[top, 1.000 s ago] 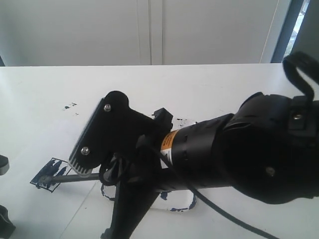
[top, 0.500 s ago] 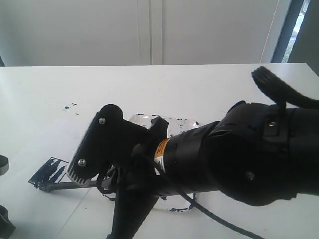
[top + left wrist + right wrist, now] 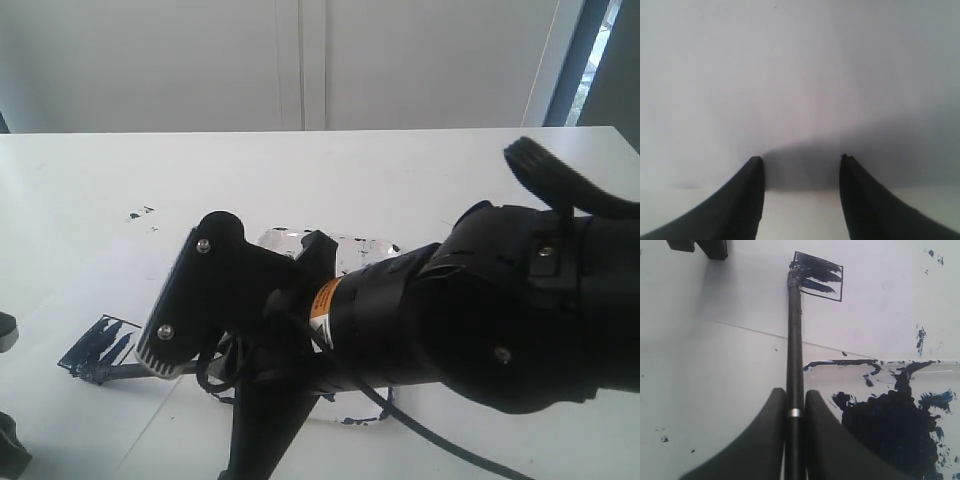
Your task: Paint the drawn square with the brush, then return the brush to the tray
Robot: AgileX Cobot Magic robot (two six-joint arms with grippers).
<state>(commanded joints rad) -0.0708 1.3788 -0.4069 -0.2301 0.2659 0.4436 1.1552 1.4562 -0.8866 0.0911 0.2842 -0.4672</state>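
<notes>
The drawn square (image 3: 818,276) is a thin black outline on white paper, partly filled with dark blue strokes. My right gripper (image 3: 795,396) is shut on the brush (image 3: 794,335), a long black stick whose tip rests on the square's near corner. In the exterior view the brush (image 3: 125,370) pokes out from under the right gripper (image 3: 172,360) to the square (image 3: 95,345). The tray (image 3: 850,363) lies beside the gripper, holding a big dark blue paint blot (image 3: 890,430). My left gripper (image 3: 800,160) is open over bare white surface, with nothing between its fingers.
The bulky right arm (image 3: 480,310) fills the exterior view's front and hides most of the tray (image 3: 365,245). Small paint specks (image 3: 140,213) mark the table behind the square. Two dark parts (image 3: 710,247) stand beyond the square.
The right arm has dropped and swung a little, uncovering the tray's far rim. The brush tip has slid slightly across the square. The grip on the brush is unchanged.
</notes>
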